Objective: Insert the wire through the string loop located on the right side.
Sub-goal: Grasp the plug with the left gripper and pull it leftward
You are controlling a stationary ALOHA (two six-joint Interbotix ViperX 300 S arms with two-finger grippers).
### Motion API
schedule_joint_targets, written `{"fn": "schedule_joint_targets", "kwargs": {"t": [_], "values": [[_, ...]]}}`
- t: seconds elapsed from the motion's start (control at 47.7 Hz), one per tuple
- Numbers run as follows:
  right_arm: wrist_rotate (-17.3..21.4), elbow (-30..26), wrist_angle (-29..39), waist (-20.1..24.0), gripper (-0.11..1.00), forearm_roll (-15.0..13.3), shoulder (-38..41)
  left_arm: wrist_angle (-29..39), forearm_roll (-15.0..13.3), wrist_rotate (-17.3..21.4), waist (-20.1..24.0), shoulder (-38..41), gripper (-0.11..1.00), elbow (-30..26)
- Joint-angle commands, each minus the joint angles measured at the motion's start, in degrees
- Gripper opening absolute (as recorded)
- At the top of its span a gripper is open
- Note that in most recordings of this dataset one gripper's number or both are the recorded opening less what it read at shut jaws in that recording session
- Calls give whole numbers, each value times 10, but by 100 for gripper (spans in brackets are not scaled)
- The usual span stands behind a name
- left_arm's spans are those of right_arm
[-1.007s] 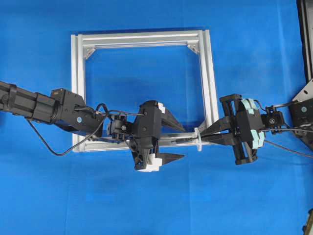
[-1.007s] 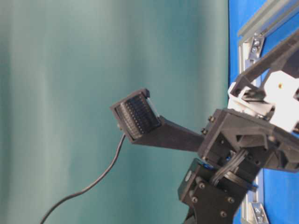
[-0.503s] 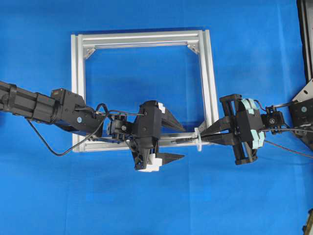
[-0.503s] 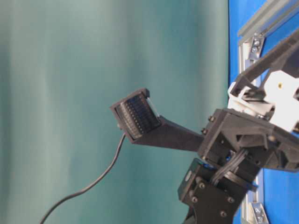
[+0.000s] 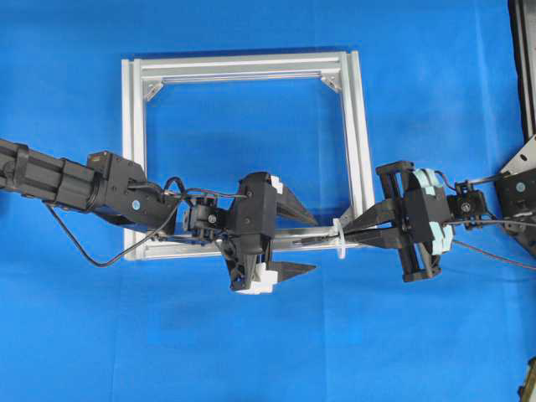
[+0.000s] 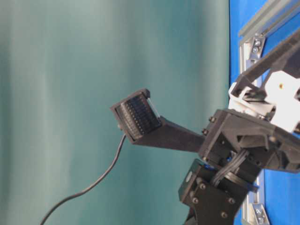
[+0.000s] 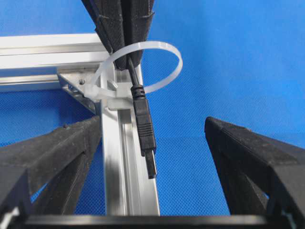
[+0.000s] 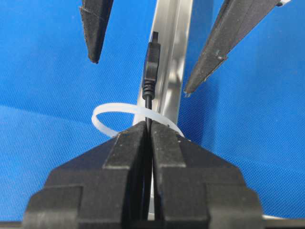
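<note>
- Two grippers face each other along the bottom rail of the silver frame (image 5: 243, 65), and the wire (image 7: 144, 125) lies between them, its long axis running along that rail.
- Our right gripper (image 8: 148, 128) has its jaws pressed together on the wire just behind the plug; in the right wrist view the thin cable disappears into the seam between the two pads.
- From that grip the plug tip (image 8: 151, 56) points straight away from the right jaws and toward our left gripper (image 7: 152, 143). It has already passed through the string loop (image 7: 159, 55), which stands up whitish at the frame's lower right corner and rings the cable close to the right fingertips.
- Our left gripper stands with its jaws spread wide and holds nothing. In the left wrist view the plug hangs in the gap between the two fingers, nearer the left finger (image 7: 52, 152) than the right one, touching neither.
- We judge the left arm to be the one placed to take over: the plug lies lengthwise between its open jaws, so closing across it should catch the body of the plug.
- Seen from overhead, the left gripper (image 5: 293, 243) straddles the rail while the loop (image 5: 340, 239) sits just beside the right gripper (image 5: 356, 228).
- Our risk, as we read it, is the off-centre plug: one finger may meet it first and nudge it sideways against the rail.
</note>
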Motion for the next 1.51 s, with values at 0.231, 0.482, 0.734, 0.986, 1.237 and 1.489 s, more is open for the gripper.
{"fn": "schedule_joint_targets", "kwargs": {"t": [0.231, 0.482, 0.734, 0.986, 1.237, 1.489], "values": [[-1, -6, -5, 1, -4, 0, -4, -5, 2, 1, 1, -11, 89, -7], [-1, -6, -4, 1, -4, 0, -4, -5, 2, 0, 1, -10, 89, -11], [-1, -6, -3, 1, -4, 0, -4, -5, 2, 0, 1, -11, 49, -8], [0, -6, -6, 1, -4, 0, -4, -1, 1, 0, 6, -10, 8, -11], [0, -6, -4, 1, -4, 0, -4, 0, 2, 0, 6, -11, 8, -6], [2, -7, 10, 1, 7, 4, -4, 0, 2, 0, 6, -11, 8, -4]]}}
